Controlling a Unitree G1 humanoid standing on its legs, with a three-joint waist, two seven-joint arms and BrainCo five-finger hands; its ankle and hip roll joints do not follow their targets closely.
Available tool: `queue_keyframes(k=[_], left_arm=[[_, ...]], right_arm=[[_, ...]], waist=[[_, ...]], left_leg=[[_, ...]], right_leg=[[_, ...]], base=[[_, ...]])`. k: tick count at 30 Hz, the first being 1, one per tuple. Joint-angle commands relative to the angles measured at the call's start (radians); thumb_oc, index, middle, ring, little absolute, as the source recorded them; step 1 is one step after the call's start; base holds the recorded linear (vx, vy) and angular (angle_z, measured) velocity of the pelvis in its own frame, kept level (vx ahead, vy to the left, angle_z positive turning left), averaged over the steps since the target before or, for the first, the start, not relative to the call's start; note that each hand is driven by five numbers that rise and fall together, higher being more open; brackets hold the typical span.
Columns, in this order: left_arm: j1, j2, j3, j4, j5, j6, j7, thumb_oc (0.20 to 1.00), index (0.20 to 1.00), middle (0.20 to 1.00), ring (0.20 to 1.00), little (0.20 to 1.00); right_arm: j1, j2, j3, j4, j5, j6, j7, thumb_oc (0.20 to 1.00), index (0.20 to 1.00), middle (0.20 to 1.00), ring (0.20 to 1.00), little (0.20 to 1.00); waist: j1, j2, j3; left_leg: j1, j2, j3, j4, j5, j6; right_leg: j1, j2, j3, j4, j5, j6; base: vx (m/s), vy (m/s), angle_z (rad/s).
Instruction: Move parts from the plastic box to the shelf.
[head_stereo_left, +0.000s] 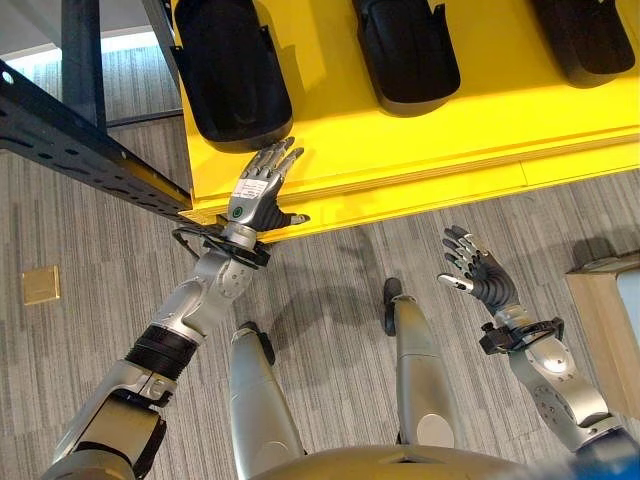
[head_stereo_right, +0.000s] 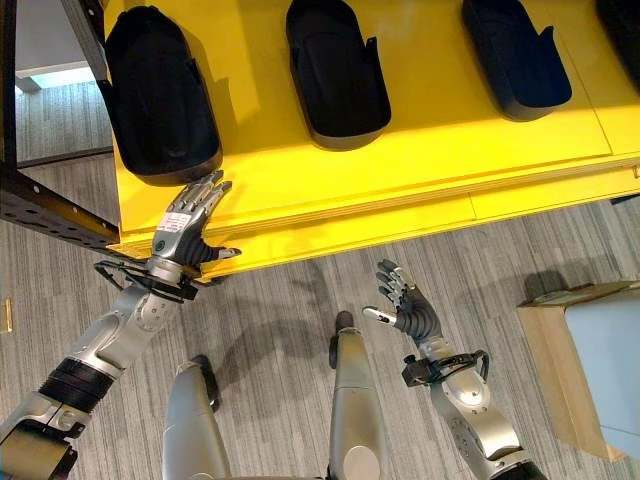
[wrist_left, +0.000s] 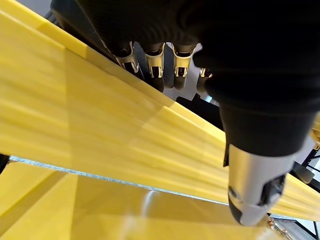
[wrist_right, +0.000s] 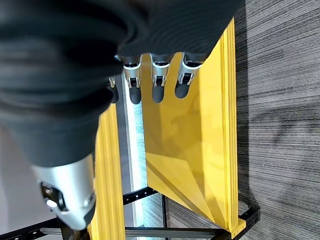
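Left hand (head_stereo_left: 262, 186) flat, fingers straight, at the yellow shelf (head_stereo_left: 470, 140) front edge, just below the leftmost part (head_stereo_left: 230, 70). Right hand (head_stereo_left: 475, 268) open over the floor (head_stereo_left: 330, 280), empty. Three black parts on the shelf, possibly a fourth at the right eye view's corner.

An industrial storage or workshop space is indicated. A broad yellow shelf board (head_stereo_left: 420, 150) is carried on a dark metal rack frame (head_stereo_left: 70, 130) whose beams are punched with rows of holes, as is usual for warehouse racking. Several identical black moulded parts (head_stereo_right: 335, 70) are laid out in a row on the yellow shelf, spaced apart. The floor (head_stereo_left: 330, 290) is covered with grey striped carpet tiles, and a light wooden crate or box (head_stereo_right: 575, 350) is seen at one side
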Motion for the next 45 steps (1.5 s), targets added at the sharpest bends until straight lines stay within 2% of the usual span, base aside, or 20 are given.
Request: queue_keyframes(k=[1,13,21,29,34,35,36,45], left_arm=[[0.06,0.002,0.084,0.096,-0.047,0.058,0.039,1.0,1.0,1.0,1.0,1.0],[0.034,0.012,0.109,0.116,-0.049,0.069,0.061,1.0,1.0,1.0,1.0,1.0],[-0.022,0.013,0.088,0.11,-0.057,0.06,0.071,1.0,1.0,1.0,1.0,1.0],[0.029,-0.005,0.037,-0.009,-0.147,-0.025,-0.004,1.0,1.0,1.0,1.0,1.0],[0.03,-0.004,0.038,-0.011,-0.147,-0.025,-0.005,1.0,1.0,1.0,1.0,1.0],[0.072,0.01,-0.004,-0.117,-0.193,-0.08,-0.076,1.0,1.0,1.0,1.0,1.0],[0.08,0.015,-0.007,-0.138,-0.194,-0.086,-0.086,1.0,1.0,1.0,1.0,1.0],[0.157,0.079,-0.016,-0.272,-0.243,-0.14,-0.145,1.0,1.0,1.0,1.0,1.0]], right_arm=[[0.017,-0.012,-0.032,-0.048,0.018,-0.022,0.01,1.0,1.0,1.0,1.0,1.0],[0.025,-0.013,-0.035,-0.05,0.019,-0.019,0.013,1.0,1.0,1.0,1.0,1.0],[0.023,-0.014,-0.031,-0.046,0.023,-0.022,0.011,1.0,1.0,1.0,1.0,1.0],[0.003,-0.008,-0.014,-0.034,0.028,-0.03,0.007,1.0,1.0,1.0,1.0,1.0],[0.003,-0.008,-0.013,-0.034,0.028,-0.03,0.007,1.0,1.0,1.0,1.0,1.0],[-0.002,-0.009,-0.009,-0.035,0.032,-0.044,0.005,1.0,1.0,1.0,1.0,1.0],[-0.001,-0.01,-0.008,-0.038,0.031,-0.046,0.006,1.0,1.0,1.0,1.0,1.0],[0.001,-0.017,-0.005,-0.048,0.027,-0.063,0.007,1.0,1.0,1.0,1.0,1.0]], waist=[[0.022,-0.009,-0.042],[0.017,-0.008,-0.044],[0.012,-0.008,-0.044],[0.018,-0.009,-0.038],[0.018,-0.009,-0.039],[0.021,-0.011,-0.033],[0.022,-0.013,-0.028],[0.03,-0.011,-0.018]], left_leg=[[-0.08,-0.043,0.01,-0.073,0.123,0.06],[-0.079,-0.043,0.012,-0.073,0.124,0.06],[-0.078,-0.042,0.016,-0.075,0.126,0.058],[-0.076,-0.046,0.012,-0.077,0.127,0.061],[-0.076,-0.046,0.012,-0.076,0.127,0.061],[-0.08,-0.05,0.007,-0.084,0.134,0.063],[-0.091,-0.051,0.009,-0.09,0.161,0.071],[-0.079,-0.058,0.006,-0.099,0.165,0.073]], right_leg=[[0.019,0.003,-0.032,0.056,-0.045,-0.047],[0.019,0.005,-0.03,0.053,-0.04,-0.047],[0.021,0.005,-0.029,0.047,-0.034,-0.045],[0.026,0.006,-0.03,0.047,-0.034,-0.045],[0.026,0.006,-0.03,0.047,-0.034,-0.045],[0.029,0.004,-0.035,0.042,-0.03,-0.046],[0.02,0.003,-0.038,0.034,-0.006,-0.053],[0.036,0.004,-0.044,0.027,-0.006,-0.051]], base=[[0.0,0.0,0.0],[0.0,0.0,0.0],[0.0,0.0,0.0],[0.0,0.0,0.0],[0.0,0.0,0.0],[-0.12,-0.028,0.01],[-0.12,-0.028,0.03],[-0.01,-0.001,0.0]])
